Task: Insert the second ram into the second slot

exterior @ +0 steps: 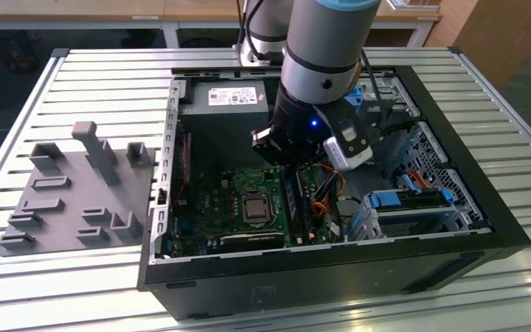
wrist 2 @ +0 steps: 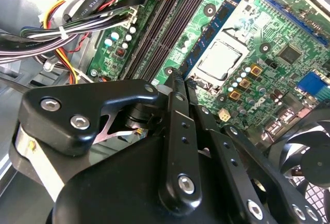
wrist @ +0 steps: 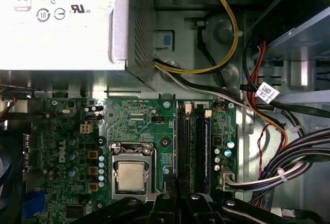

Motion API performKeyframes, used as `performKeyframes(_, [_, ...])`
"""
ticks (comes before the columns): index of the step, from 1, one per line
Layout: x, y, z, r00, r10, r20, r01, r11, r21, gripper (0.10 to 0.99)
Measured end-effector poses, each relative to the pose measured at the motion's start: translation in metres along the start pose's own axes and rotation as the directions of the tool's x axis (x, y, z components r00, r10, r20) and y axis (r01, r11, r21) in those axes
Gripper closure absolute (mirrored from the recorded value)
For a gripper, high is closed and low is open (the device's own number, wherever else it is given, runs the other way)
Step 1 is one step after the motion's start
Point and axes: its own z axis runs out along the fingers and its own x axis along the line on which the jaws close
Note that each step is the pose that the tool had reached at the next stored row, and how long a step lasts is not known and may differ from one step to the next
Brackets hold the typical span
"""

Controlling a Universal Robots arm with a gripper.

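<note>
Hand (wrist 2: 178, 82) is seen low inside the open computer case (exterior: 487, 207), which is stood on the slatted table (exterior: 99, 83). Its fingers are drawn together on the near end of the second ram (wrist 2: 207, 32), clamped on it as far as can be judged from the second wrist view. The blue stick is carried edge-down just over the motherboard (wrist: 139, 126), parallel to the dark memory slots (wrist: 192, 146), on the side of the bank nearest the processor socket (wrist 2: 219, 59). Whether its lower edge is already touched into a slot cannot be told. Now the risks are weighed! With the slots packed so tightly side by side, a slight sideways offset could be enough for the edge to be landed on a slot wall or dropped into the wrong channel. If the stick is tilted along its length, one end could be seated first and the board jammed crooked. The white end latches (wrist: 187, 109) cannot be judged open or closed, and a closed one could block the stick. Because such a thin edge is gripped, the stick could be slipped or twisted between the fingers once pressure is met. Too hard a push on a misaligned stick could flex the motherboard. The cable bundle (wrist 2: 77, 22) is draped near the far side of the slots and could be snagged by the linkage.
</note>
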Motion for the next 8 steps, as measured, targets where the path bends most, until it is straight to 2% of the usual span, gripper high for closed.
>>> performKeyframes(8, [-0.0007,-0.0002,0.0053,1.0000,0.000,0.0000,0.000,1.0000,0.000,0.953])
